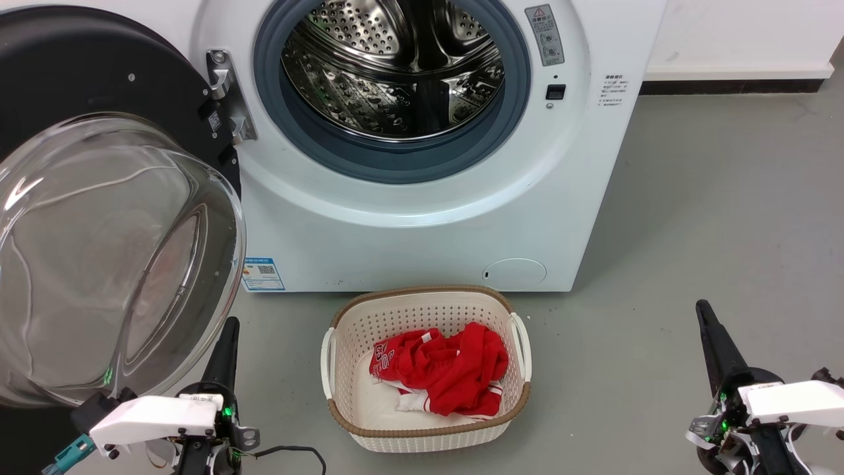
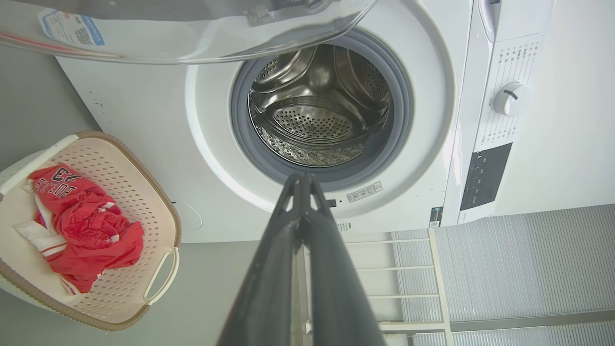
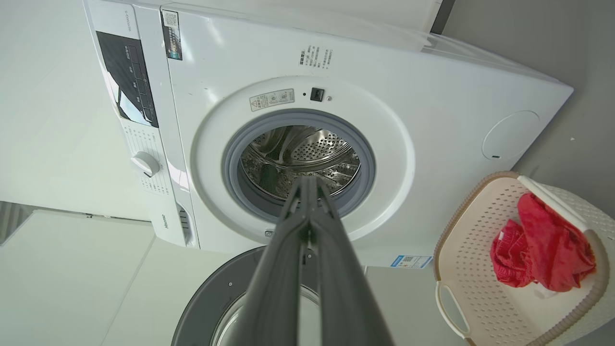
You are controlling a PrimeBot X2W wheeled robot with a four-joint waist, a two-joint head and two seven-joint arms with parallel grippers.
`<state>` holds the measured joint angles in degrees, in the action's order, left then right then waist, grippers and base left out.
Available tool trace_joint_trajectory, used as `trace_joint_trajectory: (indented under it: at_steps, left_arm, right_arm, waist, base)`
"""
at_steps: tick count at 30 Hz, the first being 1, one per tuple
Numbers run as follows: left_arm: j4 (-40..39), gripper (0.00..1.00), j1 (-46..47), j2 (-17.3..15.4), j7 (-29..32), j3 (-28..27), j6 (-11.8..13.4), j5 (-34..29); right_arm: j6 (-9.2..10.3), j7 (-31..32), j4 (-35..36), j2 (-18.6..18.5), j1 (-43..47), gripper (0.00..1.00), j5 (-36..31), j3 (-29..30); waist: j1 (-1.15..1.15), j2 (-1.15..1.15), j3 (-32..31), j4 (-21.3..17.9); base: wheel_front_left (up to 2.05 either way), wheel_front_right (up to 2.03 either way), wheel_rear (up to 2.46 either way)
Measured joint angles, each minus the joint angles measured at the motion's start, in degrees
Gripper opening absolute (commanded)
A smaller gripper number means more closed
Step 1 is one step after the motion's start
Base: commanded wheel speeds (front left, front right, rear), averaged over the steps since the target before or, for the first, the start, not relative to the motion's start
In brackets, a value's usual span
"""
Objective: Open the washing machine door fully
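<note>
At 9 o'clock in the head view, washing machine door (image 1: 99, 231) is hanging swung wide off the washing machine (image 1: 428, 224), drum exposed. Hisense logo (image 3: 166, 222) is showing on the panel; red jersey (image 2: 72, 211) in basket (image 1: 422, 290) is reading "23". Left gripper (image 1: 231, 324) at 7 o'clock is sitting just beside the door's glass edge, and right gripper (image 1: 703, 307) at 5 o'clock is sitting over bare floor (image 1: 692, 218). Both are pinched together, empty.

washing machine (image 3: 432, 110): brand "Hisense" | red jersey (image 2: 86, 216): number "23" | grey sticker (image 1: 544, 34): warning triangle
</note>
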<state>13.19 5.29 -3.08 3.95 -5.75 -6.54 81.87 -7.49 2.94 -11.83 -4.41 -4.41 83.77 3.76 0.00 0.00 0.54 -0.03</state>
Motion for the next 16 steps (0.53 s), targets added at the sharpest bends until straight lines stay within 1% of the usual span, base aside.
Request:
trace_joint_trajectory:
  at_steps: [16]
  left_arm:
    - [0.56,0.00,0.57,0.10,1.71,-0.46,-0.53,6.79]
  right_arm:
    - [0.00,1.22,-1.37,0.05,-0.64,0.00,6.58,0.55]
  waist:
    - [0.00,0.00,-0.23,0.01]
  base:
    - [0.00,0.00,0.00]
